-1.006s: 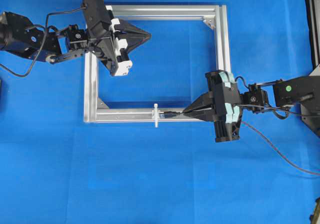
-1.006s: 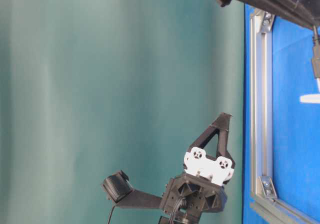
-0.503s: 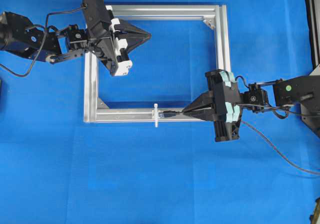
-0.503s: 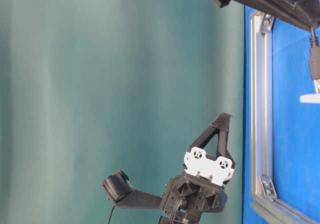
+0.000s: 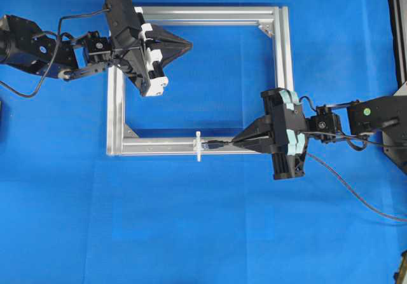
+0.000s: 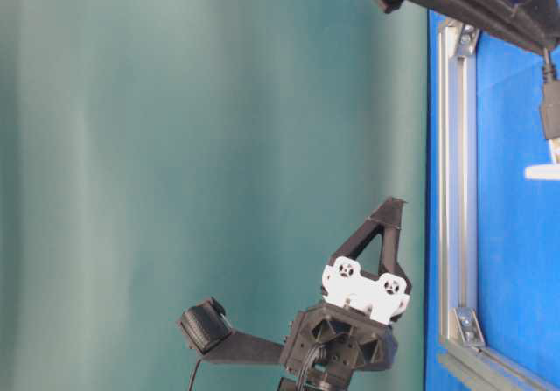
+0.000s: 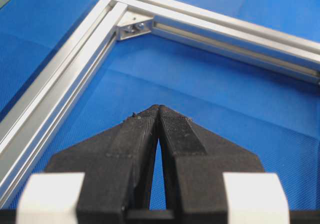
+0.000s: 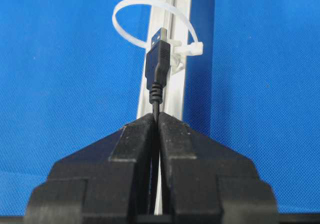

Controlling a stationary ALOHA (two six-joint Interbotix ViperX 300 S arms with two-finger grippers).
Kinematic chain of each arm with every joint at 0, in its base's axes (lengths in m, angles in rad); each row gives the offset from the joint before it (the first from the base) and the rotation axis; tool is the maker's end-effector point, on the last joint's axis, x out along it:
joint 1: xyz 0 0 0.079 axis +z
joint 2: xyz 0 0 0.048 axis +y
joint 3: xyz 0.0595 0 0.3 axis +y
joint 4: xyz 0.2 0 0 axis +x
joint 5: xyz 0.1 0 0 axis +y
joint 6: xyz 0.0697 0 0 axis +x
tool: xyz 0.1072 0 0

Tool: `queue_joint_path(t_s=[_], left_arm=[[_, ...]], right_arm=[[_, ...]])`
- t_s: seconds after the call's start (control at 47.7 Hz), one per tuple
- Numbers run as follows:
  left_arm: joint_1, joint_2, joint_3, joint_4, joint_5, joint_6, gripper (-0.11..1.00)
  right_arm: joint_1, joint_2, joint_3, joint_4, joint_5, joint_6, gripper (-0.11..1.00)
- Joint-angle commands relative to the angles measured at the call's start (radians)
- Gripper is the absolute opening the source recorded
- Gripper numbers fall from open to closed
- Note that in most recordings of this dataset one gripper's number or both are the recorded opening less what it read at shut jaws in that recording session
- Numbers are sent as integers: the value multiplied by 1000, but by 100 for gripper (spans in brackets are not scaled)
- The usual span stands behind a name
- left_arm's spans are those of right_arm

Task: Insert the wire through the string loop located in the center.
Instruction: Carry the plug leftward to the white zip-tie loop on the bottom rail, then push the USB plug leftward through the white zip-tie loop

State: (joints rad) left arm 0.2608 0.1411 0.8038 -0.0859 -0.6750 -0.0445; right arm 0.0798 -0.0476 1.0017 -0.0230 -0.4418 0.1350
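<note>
The wire is a thin dark cable ending in a black plug. My right gripper is shut on the cable just behind the plug. The plug lies along the frame's near bar, pointing at the string loop, a white tie standing upright over that bar. Its metal tip sits right at the loop's opening; I cannot tell whether it has entered. In the table-level view the plug hangs just short of the loop. My left gripper is shut and empty, raised over the frame's far left corner.
A silver aluminium frame forms a rectangle on the blue mat, with corner brackets. The rest of the wire trails off to the right edge. A dark stand runs along the right border.
The right gripper has kept the plug in place at the loop. The left arm has not moved.
</note>
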Motion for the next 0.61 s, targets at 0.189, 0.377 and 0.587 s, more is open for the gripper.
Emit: queue_joint_path(t_s=[0.189, 0.377, 0.587], left_arm=[[-2, -28, -6, 3, -5, 0, 0], [-2, -28, -6, 3, -5, 0, 0], [-2, -28, -6, 3, -5, 2, 0]], right_arm=[[-2, -21, -11, 3, -11, -2, -2], [-2, -21, -12, 2, -17, -2, -2], [-2, -21, -11, 2, -17, -2, -2]])
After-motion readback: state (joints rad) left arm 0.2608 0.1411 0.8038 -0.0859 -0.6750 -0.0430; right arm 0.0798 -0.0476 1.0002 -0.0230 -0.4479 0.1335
